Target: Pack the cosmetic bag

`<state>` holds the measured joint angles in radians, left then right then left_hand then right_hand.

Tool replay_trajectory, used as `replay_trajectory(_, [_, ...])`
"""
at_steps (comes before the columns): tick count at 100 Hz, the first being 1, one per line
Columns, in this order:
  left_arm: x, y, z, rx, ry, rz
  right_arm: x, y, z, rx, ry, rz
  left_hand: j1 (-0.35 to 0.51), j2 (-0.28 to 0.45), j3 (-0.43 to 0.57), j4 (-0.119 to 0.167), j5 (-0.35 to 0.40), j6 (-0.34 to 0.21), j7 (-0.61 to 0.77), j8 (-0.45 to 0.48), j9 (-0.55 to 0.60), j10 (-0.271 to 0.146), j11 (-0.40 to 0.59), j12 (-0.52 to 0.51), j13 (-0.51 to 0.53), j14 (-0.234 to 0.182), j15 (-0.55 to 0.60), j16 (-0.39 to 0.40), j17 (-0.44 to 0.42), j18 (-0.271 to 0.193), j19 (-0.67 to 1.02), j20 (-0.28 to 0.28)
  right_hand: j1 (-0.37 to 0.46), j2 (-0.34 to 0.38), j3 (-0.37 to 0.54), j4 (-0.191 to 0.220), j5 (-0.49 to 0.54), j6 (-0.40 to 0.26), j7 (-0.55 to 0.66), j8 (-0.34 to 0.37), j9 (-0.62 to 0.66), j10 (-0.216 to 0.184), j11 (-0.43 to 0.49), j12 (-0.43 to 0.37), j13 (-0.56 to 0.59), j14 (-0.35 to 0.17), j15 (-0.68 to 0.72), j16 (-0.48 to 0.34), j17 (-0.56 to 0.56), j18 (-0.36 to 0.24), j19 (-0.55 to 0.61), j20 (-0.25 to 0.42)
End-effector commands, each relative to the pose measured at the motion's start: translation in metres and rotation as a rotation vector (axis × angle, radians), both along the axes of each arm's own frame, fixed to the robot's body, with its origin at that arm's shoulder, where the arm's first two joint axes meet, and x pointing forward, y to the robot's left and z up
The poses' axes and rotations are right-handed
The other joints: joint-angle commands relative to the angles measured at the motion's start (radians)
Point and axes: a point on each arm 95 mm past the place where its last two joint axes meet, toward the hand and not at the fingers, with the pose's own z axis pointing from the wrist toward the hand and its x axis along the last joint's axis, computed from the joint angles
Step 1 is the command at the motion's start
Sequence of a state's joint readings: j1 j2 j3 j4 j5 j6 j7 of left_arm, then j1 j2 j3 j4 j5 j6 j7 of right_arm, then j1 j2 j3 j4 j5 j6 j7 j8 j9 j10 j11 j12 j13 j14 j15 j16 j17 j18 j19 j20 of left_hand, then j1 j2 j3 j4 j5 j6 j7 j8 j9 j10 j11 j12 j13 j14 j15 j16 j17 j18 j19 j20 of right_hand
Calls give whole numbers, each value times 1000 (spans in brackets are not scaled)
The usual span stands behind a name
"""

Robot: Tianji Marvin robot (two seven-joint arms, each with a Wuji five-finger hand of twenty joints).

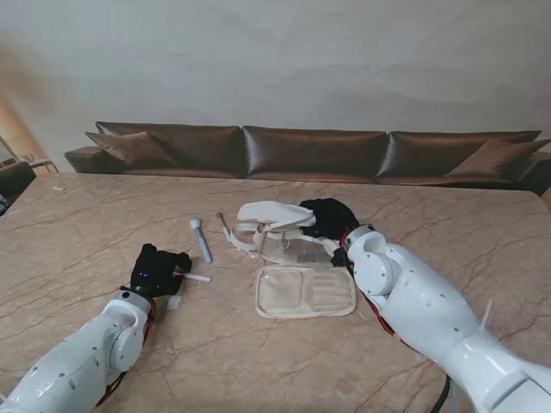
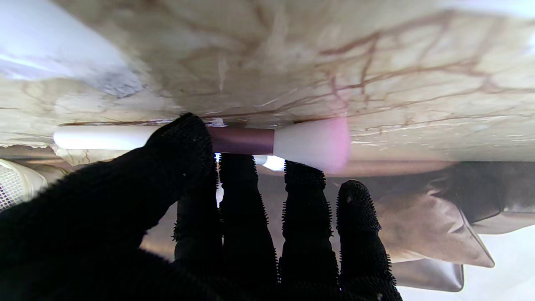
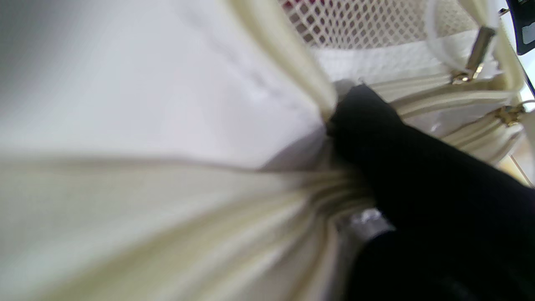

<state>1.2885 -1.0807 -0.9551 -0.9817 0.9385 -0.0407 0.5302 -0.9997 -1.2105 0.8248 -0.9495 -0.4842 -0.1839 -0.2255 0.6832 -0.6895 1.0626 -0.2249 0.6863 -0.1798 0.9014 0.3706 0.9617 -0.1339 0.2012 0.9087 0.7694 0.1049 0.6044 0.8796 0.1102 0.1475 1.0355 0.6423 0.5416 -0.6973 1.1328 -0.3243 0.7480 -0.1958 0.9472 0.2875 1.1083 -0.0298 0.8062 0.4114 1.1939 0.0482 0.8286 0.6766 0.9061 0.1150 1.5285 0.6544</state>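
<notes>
Counter [image 1: 77,224] of veined marble carries a cream cosmetics bag [image 1: 305,291], lying unzipped and spread flat near the middle. The right robot hand [image 1: 331,217] sits at the bag's far right edge, a black finger [image 3: 368,121] pinching the cream fabric beside the mesh pocket [image 3: 359,21]. On the left, the left robot hand [image 1: 157,269] is closed on a makeup brush [image 2: 234,141], thumb over its handle. A pale blue tool [image 1: 201,239] lies between that hand and the bag.
</notes>
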Motion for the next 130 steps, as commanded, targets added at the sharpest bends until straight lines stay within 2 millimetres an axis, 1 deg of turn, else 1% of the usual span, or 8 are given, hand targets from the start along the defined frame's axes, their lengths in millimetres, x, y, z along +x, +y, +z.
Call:
replay_trajectory(1, [-19,3,-30,34,90,-6,-2,8,2,14,-4,19,41,15,-5,-12,49,15,-60,-31,198,22,196,-5,13,10,-14,12,-6,-10,17,-12,86,118,49,11,42,-104,94,-19,20,-4,25,-9,97,-22,74,-2,49,-15,115,23])
replay_trajectory(19, [-20,3,-33,57,101,-13,-3,7,1,19,-2,18,-37,15,-21,5,89,-10,-38,-47,188,24,178,-13,-10,18,-29,-3,-20,-4,10,-23,85,114,54,11,45,-108,95,-20,23,-4,24,-11,100,-22,70,-4,48,-14,114,22])
replay_trajectory(34, [-21,3,-37,85,106,-27,-4,6,1,22,2,18,-41,26,-44,6,168,-135,145,-61,162,14,237,40,-30,23,-6,-3,-27,8,16,-35,84,113,56,10,47,-109,95,-20,23,-5,22,-11,101,-22,69,-6,48,-13,114,20])
replay_trajectory(50, [-22,4,-39,107,110,-33,-4,5,0,20,5,18,-13,99,-70,-18,26,-114,159,309,31,-12,317,172,-128,34,10,25,-78,11,15,-24,85,114,55,10,47,-109,96,-20,23,-4,20,-12,102,-21,68,-6,48,-10,112,18])
replay_trajectory(59, [-22,4,-38,117,101,-38,-5,5,0,20,7,17,0,125,-90,-28,-3,-128,155,394,19,-34,275,140,-127,26,-4,0,-70,1,19,-18,85,115,54,10,47,-107,96,-20,24,-4,20,-13,106,-21,69,-7,52,-9,112,17])
replay_trajectory(77, [-23,4,-35,134,58,-52,-4,5,0,22,7,17,-7,108,-55,-43,4,-122,154,431,162,6,168,-49,15,8,9,-66,35,23,75,12,84,115,53,10,44,-108,94,-21,25,-2,18,-15,109,-21,70,-7,58,-12,113,15])
replay_trajectory(96, [-25,2,-30,105,22,-41,-4,6,-1,24,8,17,3,113,-49,-55,-16,-146,190,505,158,21,325,75,38,12,97,21,42,35,90,31,84,119,51,10,46,-107,94,-22,25,-2,16,-17,110,-20,67,-9,58,-13,114,13])
replay_trajectory(130, [-29,-4,-7,77,-45,-41,-3,8,0,26,8,20,-1,97,-31,-43,13,-161,156,546,174,22,350,113,45,8,95,66,42,16,79,29,84,120,48,11,47,-109,96,-20,25,-3,17,-18,111,-20,67,-11,58,-13,115,10])
